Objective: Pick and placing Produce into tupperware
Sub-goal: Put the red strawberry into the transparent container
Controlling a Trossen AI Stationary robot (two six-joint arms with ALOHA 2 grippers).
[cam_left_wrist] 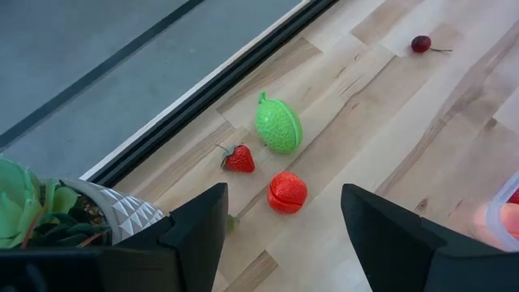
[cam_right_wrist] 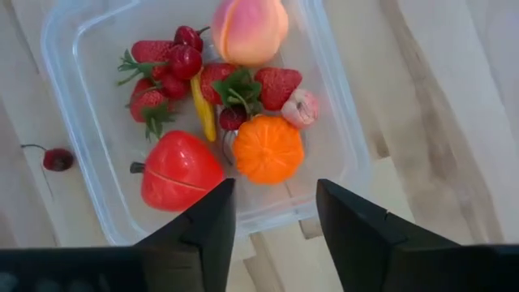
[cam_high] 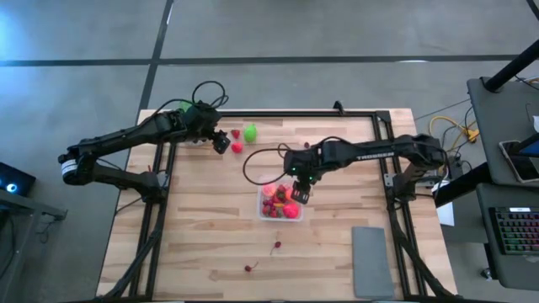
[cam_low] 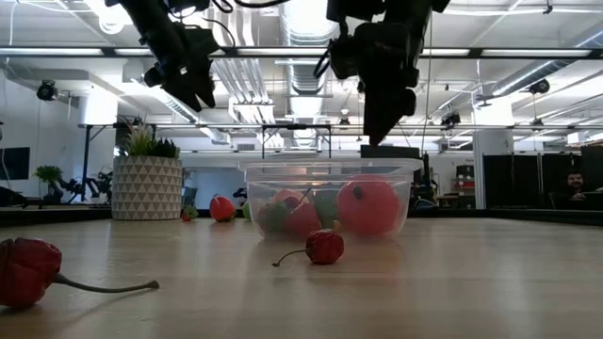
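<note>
The clear tupperware (cam_high: 280,203) sits mid-table, holding a peach (cam_right_wrist: 249,28), an orange (cam_right_wrist: 268,148), a red fruit (cam_right_wrist: 180,172), strawberries and cherries. My right gripper (cam_right_wrist: 276,185) hangs open just above the tupperware's right part (cam_low: 330,198), touching nothing. My left gripper (cam_left_wrist: 284,195) is open and raised near the far left. It stands over a red ball (cam_left_wrist: 287,191), a strawberry (cam_left_wrist: 238,159) and the lime-green piece (cam_left_wrist: 278,126), all lying on the wood. Two loose cherries (cam_high: 276,246) (cam_high: 249,268) lie nearer the near edge.
A potted green plant (cam_left_wrist: 49,207) stands by the far left edge, close to my left gripper. A flat grey pad (cam_high: 370,261) lies at the near right corner. A black frame rail (cam_high: 295,114) runs along the far edge. Cables loop over the arms.
</note>
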